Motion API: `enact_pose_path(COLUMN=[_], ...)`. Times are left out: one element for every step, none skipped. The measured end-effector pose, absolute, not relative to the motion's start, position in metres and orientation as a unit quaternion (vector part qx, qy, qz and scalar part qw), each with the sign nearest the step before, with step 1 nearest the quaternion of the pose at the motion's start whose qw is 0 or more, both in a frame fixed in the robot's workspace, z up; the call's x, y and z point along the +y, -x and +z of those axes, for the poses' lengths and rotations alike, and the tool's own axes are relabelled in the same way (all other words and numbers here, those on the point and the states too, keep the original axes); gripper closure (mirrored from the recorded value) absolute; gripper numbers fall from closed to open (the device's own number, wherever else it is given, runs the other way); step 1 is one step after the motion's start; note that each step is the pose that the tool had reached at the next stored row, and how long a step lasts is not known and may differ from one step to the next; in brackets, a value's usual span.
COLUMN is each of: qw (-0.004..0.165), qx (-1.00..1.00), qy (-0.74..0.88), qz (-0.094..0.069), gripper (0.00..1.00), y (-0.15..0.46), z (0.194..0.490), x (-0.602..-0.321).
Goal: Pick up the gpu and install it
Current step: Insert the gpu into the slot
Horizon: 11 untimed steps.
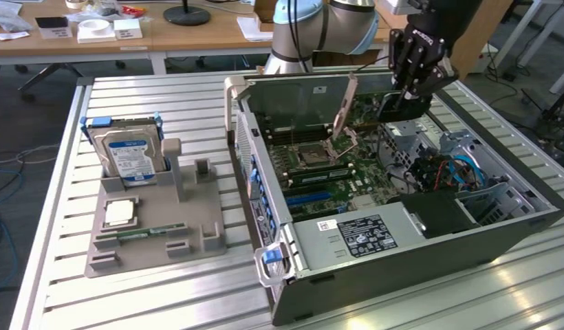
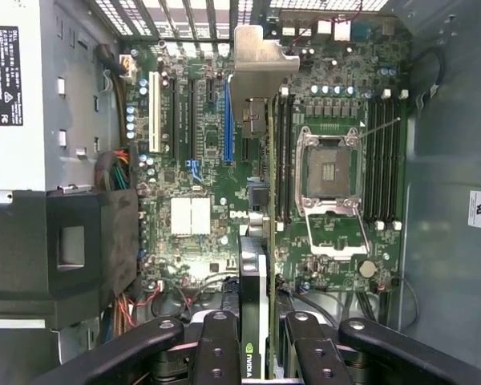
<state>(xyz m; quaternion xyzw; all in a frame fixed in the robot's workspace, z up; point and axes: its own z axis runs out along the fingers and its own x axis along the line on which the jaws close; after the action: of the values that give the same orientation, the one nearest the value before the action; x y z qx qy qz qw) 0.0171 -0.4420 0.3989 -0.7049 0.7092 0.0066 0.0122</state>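
My gripper [image 1: 406, 95] hangs over the far end of the open computer case [image 1: 419, 265], shut on the gpu [image 1: 395, 108], a dark flat card held upright below the fingers. In the wrist view the gpu [image 2: 257, 88] shows edge-on between the black fingers [image 2: 216, 349], its silvery end bracket pointing away from the camera. It hovers above the green motherboard [image 2: 196, 216], beside and roughly parallel to the long blue slot [image 2: 228, 120]. I cannot tell whether the card touches the board.
The processor socket [image 2: 330, 172] with its raised lever lies next to the card, between memory slots. A power supply [image 1: 364, 235] fills the case's near end. At the exterior view's left, a grey holder [image 1: 158, 251] carries a hard drive [image 1: 131, 157] and a green memory stick [image 1: 139, 234].
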Motion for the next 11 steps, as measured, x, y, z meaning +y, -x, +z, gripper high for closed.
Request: enact_pose_path(qw=[0.012, 0.012, 0.012, 0.012, 0.012, 0.012, 0.012, 0.012, 0.012, 0.012, 0.012], qx=[0.709, 0.709, 0.709, 0.709, 0.709, 0.709, 0.709, 0.709, 0.709, 0.709, 0.709], qy=[0.705, 0.705, 0.705, 0.705, 0.705, 0.705, 0.705, 0.705, 0.705, 0.705, 0.705], qz=[0.007, 0.007, 0.007, 0.007, 0.007, 0.007, 0.007, 0.007, 0.007, 0.007, 0.007], gripper=[0.73, 0.73, 0.73, 0.73, 0.73, 0.73, 0.73, 0.73, 0.73, 0.73, 0.73], y=[-0.0171, -0.0171, -0.0171, -0.0171, -0.0171, -0.0171, -0.0171, -0.0171, -0.0171, -0.0171, -0.0171], z=[0.3984, 0.3985, 0.3985, 0.3984, 0.3984, 0.3984, 0.3984, 0.3982, 0.3976, 0.3971, 0.3965], x=[-0.442, -0.442, -0.442, -0.442, -0.4421, -0.442, -0.442, -0.442, -0.442, -0.442, -0.442])
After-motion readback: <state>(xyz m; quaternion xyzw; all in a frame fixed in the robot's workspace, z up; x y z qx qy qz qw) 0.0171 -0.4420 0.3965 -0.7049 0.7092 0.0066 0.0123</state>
